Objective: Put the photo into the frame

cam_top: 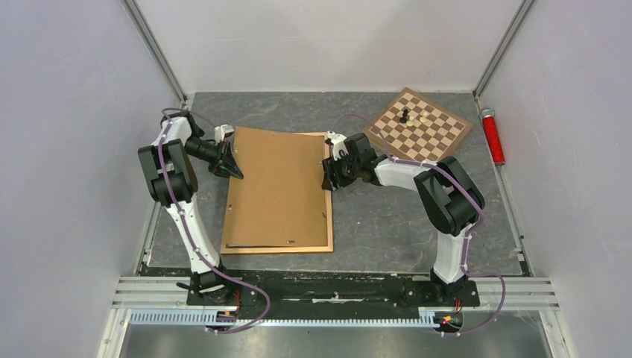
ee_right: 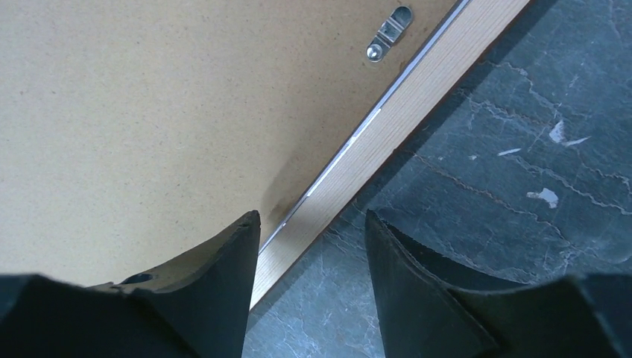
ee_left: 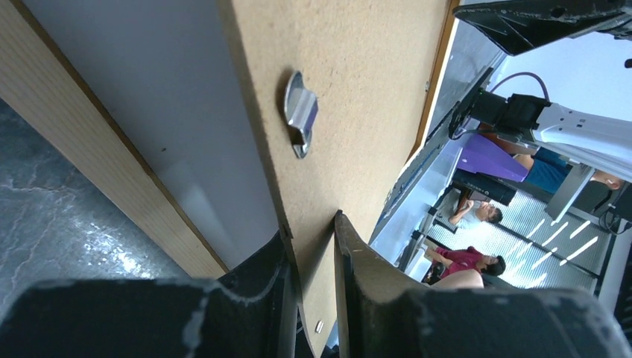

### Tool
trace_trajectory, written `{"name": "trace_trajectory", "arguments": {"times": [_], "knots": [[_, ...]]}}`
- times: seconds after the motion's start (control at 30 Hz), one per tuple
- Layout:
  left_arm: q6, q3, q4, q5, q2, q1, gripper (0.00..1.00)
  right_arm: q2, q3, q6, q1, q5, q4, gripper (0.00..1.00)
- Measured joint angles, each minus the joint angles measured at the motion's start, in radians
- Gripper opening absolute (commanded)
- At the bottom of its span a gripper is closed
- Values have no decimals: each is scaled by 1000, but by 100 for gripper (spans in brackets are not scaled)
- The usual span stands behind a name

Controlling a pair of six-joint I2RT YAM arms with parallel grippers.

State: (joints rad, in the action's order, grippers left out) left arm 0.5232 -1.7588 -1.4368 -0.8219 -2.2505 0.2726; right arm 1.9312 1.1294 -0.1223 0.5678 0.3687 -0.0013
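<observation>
- When we look down from above, the frame (cam_top: 279,250) lies face down on the desk (cam_top: 387,224), with the brown backing board (cam_top: 277,190) on top of it. We see no photo from here. The left pincer (cam_top: 232,165) is at the board's left edge. The right pincer (cam_top: 328,175) is at the frame's right edge. We think one side is there to lift the board and the other to stop the frame from sliding.
- From the left wrist, the left pincer (ee_left: 309,227) is squeezed onto the thin edge of the backing board, with one finger on each side. The board is tipped up off the frame. Under it is a pale sheet (ee_left: 171,104). It may be the photo's white back, but we cannot tell.
- From the right wrist, the right pincer (ee_right: 311,216) is partway open and holds nothing. The frame's wooden rim runs between its fingers. One finger hangs over the board and the other over the desk.
</observation>
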Motion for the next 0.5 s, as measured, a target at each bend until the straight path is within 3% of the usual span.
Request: {"name": "trace_trajectory", "arguments": {"times": [0.5], "knots": [[138, -78, -133, -77, 0, 8, 2, 0, 0, 10, 0, -10, -7, 50]]}}
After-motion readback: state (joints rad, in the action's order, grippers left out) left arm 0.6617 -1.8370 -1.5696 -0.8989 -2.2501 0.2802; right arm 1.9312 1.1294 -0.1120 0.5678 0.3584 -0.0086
